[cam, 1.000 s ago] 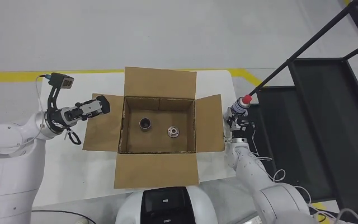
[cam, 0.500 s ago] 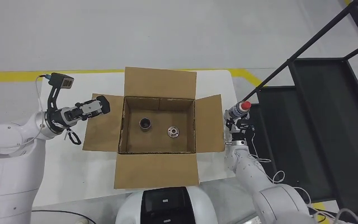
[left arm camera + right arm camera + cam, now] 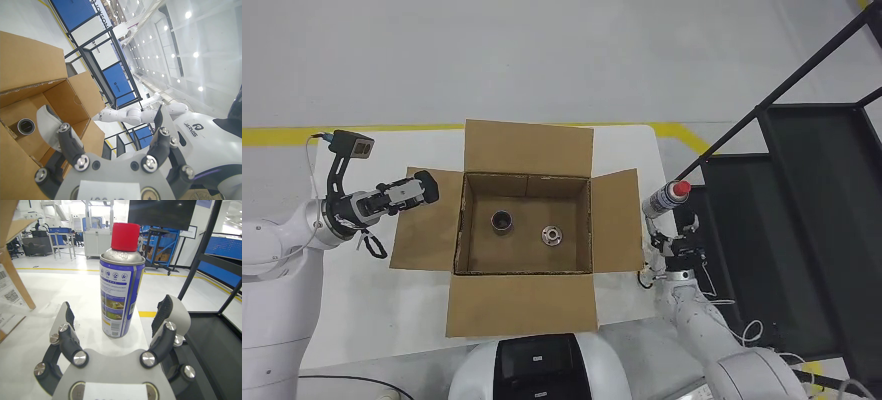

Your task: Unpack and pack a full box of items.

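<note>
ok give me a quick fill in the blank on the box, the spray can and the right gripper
The spray can standing on the table has a ___ cap.
The open cardboard box holds ___ items.
The right gripper is ___, not gripping the can.
Missing words: red; two; open.

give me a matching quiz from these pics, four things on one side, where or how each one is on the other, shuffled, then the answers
Things:
1. spray can
2. cardboard box
3. dark cylinder
4. left gripper

Place or state:
a. open and empty, at the box's left flap
b. standing upright on the white table, outside the box
c. flaps spread wide, in the middle of the table
d. on the box floor

Pairs: 1-b, 2-c, 3-d, 4-a
</note>
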`<action>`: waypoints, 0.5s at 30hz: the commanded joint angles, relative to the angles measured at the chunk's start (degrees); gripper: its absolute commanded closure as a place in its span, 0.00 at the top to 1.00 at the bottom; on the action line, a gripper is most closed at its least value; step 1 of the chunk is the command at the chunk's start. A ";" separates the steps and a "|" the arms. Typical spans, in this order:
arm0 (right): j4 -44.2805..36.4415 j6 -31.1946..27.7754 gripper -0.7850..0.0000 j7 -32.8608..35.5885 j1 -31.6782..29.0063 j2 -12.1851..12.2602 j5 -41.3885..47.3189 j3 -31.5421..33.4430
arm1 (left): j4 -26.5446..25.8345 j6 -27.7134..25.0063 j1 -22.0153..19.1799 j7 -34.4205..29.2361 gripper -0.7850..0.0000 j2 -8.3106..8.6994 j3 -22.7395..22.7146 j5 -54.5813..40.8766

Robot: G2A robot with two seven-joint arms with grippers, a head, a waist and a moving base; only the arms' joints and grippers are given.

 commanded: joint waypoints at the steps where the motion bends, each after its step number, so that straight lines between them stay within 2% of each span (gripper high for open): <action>1: -1.33 -2.07 1.00 -0.91 -2.03 0.99 -1.78 0.14 | 0.00 0.00 0.00 0.00 1.00 0.00 0.00 0.00; 5: -6.42 -8.38 1.00 0.79 -6.21 3.17 -4.06 1.35 | 0.00 0.00 0.00 0.00 1.00 0.00 0.00 0.00; 8: -13.41 -12.96 1.00 4.41 -10.33 4.97 -3.78 3.78 | 0.00 0.00 0.00 0.00 1.00 0.00 0.00 0.00; 11: -24.75 -16.27 1.00 10.18 -16.45 6.91 -2.62 7.91 | 0.00 0.00 0.00 0.00 1.00 0.00 0.00 0.00; 15: -44.50 -21.21 1.00 22.30 -28.01 8.89 1.95 14.80 | 0.00 0.00 0.00 0.00 1.00 0.00 0.00 0.00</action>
